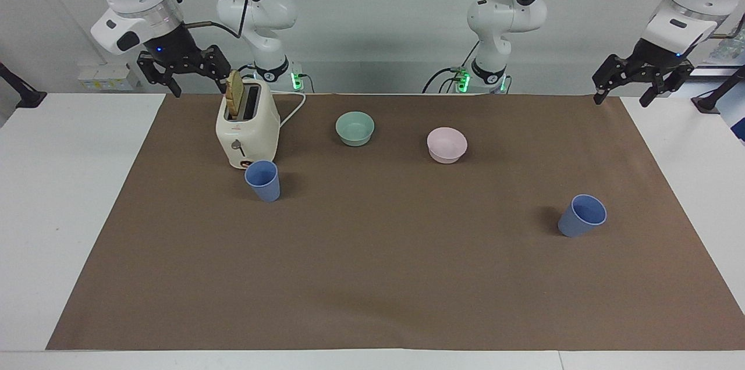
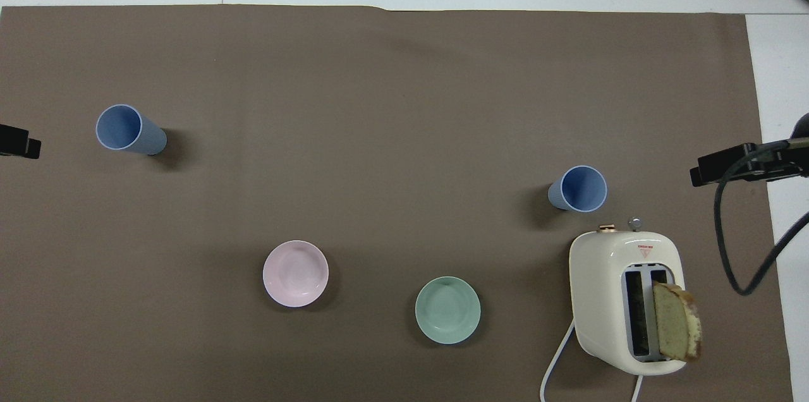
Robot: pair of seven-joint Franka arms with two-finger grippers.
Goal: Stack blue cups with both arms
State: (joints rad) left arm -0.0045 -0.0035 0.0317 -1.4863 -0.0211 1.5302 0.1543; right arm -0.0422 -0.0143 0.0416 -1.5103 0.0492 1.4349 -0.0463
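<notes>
Two blue cups stand upright and apart on the brown mat. One cup [image 1: 262, 181] [image 2: 578, 188] is next to the toaster, just farther from the robots than it. The other cup [image 1: 582, 216] [image 2: 129, 130] stands alone toward the left arm's end of the table. My right gripper [image 1: 198, 89] [image 2: 746, 165] hangs open and empty in the air over the mat's edge beside the toaster. My left gripper [image 1: 620, 99] hangs open and empty over the mat's side edge at the left arm's end; only its tip [image 2: 19, 141] shows in the overhead view.
A cream toaster [image 1: 247, 125] [image 2: 626, 301] with a bread slice [image 1: 234, 92] sticking out stands toward the right arm's end, its cord trailing to the robots. A teal-green bowl [image 1: 355, 127] [image 2: 447, 310] and a pink bowl [image 1: 446, 144] [image 2: 295, 273] sit between the arm bases.
</notes>
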